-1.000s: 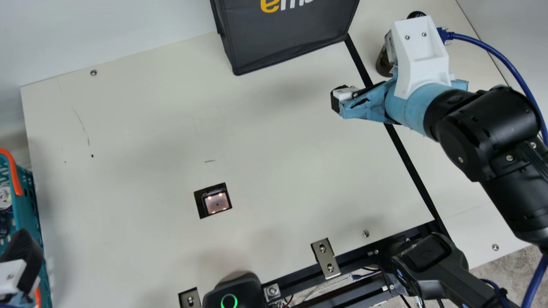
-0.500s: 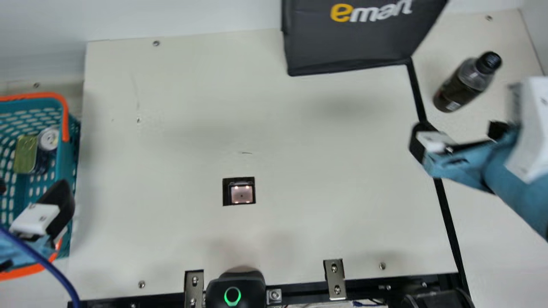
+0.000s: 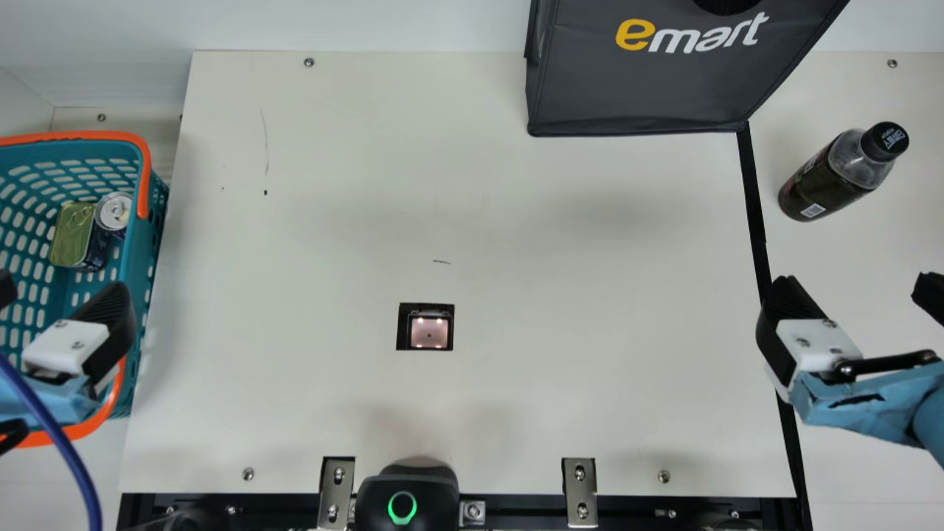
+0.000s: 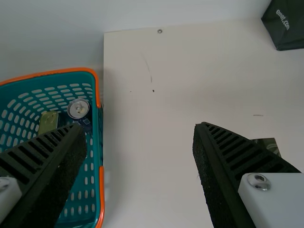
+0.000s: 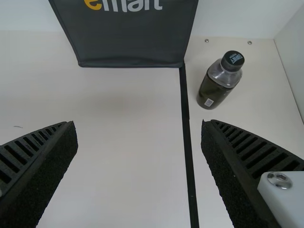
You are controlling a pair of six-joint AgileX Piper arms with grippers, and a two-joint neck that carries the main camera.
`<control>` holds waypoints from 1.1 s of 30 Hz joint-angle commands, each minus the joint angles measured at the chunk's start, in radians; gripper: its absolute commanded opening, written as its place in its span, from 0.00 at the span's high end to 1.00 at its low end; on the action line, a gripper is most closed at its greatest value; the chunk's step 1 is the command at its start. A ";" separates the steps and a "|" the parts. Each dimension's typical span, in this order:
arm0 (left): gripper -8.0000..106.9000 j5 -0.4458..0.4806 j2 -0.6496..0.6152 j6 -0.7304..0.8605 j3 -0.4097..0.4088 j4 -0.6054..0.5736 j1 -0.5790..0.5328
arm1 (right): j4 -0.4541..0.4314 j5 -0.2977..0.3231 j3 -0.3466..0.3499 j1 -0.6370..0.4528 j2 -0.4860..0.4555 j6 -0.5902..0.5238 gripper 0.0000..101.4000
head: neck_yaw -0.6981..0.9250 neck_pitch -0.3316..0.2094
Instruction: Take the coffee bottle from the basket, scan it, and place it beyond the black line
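As coffee bottle [image 3: 830,181] stands upright beyond black line [image 3: 754,199], roughly twelve o'clock from nearer right gripper [image 3: 855,291], open and empty, placing looks done; retreat toward six likely suits.

Left arm [image 3: 46,402], right arm [image 3: 874,405], jaws parted wide on both

Yellow-and-white lettering [image 3: 704,37] marks the bag [image 3: 634,96], white print [image 3: 894,138] the bottle cap [image 3: 876,145].
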 commanded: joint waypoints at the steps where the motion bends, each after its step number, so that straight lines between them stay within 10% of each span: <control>1: 0.15 -0.001 0.004 -0.048 -0.011 0.035 -0.035 | 0.000 0.000 0.000 0.000 0.000 0.000 0.10 | 0.003 -0.026; 17: 0.15 -0.003 0.034 -0.322 -0.116 0.262 -0.269 | 0.000 -0.002 0.000 0.000 0.000 0.000 0.10 | 0.003 -0.026; 33: 0.15 -0.004 0.034 -0.323 -0.115 0.261 -0.269 | 0.000 -0.002 0.000 0.000 0.000 0.000 0.10 | 0.003 -0.026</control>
